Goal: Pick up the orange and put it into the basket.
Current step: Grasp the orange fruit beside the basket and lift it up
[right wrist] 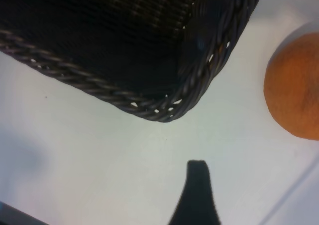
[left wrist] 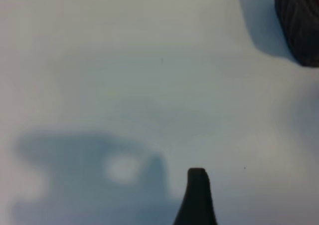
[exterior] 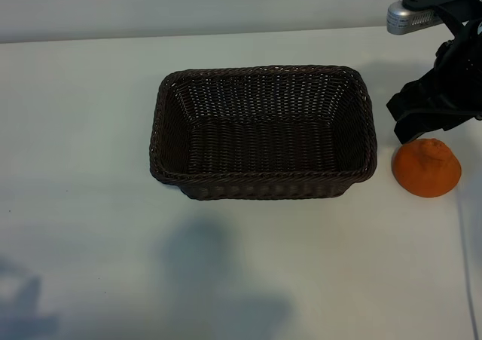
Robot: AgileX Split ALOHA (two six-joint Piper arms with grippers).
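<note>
A white, matte table (exterior: 83,129) fills nearly the whole exterior view; along the top edge it meets a pale grey wall (exterior: 188,4), the only part of the room that shows. Soft shadows lie on the table at 6 to 8 o'clock.

The basket (exterior: 262,185) sits near the middle, empty, its long side running across the view. The orange (exterior: 426,168) rests on the table at 3 o'clock from the basket, just beside its right end and apart from it.

The right gripper (exterior: 422,117) hangs at about 12 o'clock from the orange, close over the fruit; whether it touches is hard to say from this angle. In the right wrist view one dark finger (right wrist: 197,195) stands over bare table with the basket corner (right wrist: 164,112) and the orange (right wrist: 294,93) both clear of it; the fingers are spread and pinch nothing.

The left gripper is outside the exterior view. In the left wrist view a single dark finger (left wrist: 197,197) shows above bare table with its shadow beside it, and a bit of the basket (left wrist: 301,20) sits in the corner. Its fingers are spread too, holding nothing.
</note>
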